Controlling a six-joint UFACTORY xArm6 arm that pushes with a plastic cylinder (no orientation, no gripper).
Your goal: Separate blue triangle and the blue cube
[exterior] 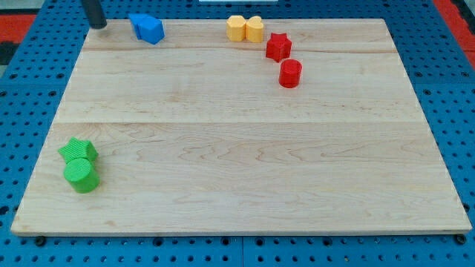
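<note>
Two blue blocks sit pressed together at the board's top edge, left of centre. One blue block (139,22) is at the upper left of the pair and the other blue block (153,31) is at the lower right. I cannot tell which is the triangle and which the cube. My tip (99,27) is at the board's top left corner, to the left of the blue pair and apart from it.
Two yellow blocks (245,28) touch each other at the top centre. A red star (277,46) and a red cylinder (290,73) lie right of them. A green star (78,150) and a green cylinder (82,176) touch at the lower left of the wooden board (245,170).
</note>
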